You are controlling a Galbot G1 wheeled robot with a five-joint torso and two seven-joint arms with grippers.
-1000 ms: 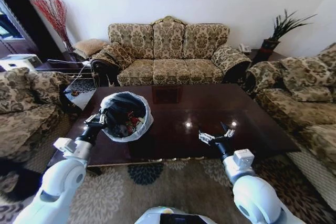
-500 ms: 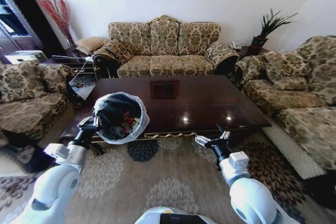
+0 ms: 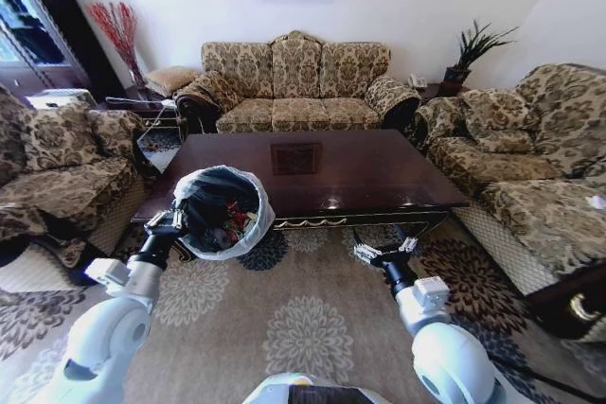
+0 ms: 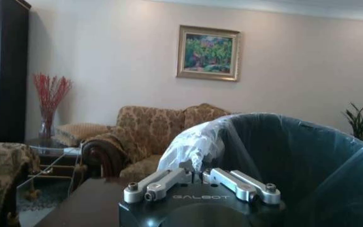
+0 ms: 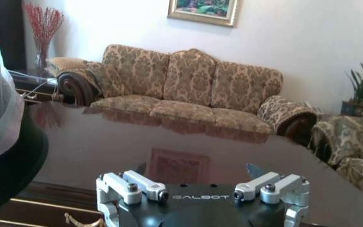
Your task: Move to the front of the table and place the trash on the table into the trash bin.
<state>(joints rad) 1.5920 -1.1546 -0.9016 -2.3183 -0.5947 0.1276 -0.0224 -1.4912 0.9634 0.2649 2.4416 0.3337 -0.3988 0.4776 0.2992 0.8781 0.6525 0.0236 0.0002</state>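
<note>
So the surface (image 3: 312, 167) looks bare in the head view — glossy dark top with just reflections on it — and the trash (image 3: 230, 219) sits inside the trash bin (image 3: 223, 211), bits of red and white down in the black liner. That makes me think the pickup part is basically done and what's in hand now is just carrying the bin. The left hand (image 3: 170, 221) is clenched on the bin's rim at about 9 o'clock of the bin's opening, holding it tilted in the air, in front of the surface's near left corner with the carpet below. In the left wrist view you can see the fingers (image 4: 162, 182) pinched onto the white bag edge, with the dark liner (image 4: 295, 161) bulging right behind them. The right hand (image 3: 386, 253) is released and holding nothing, hovering over the carpet just short of the surface's front edge, around 3 o'clock from the bin and well apart from it. Next move, I'd guess, is setting the bin down upright somewhere on the floor without tipping it — it's leaning toward the robot, so a sloppy lowering could spill the stuff back out.
</note>
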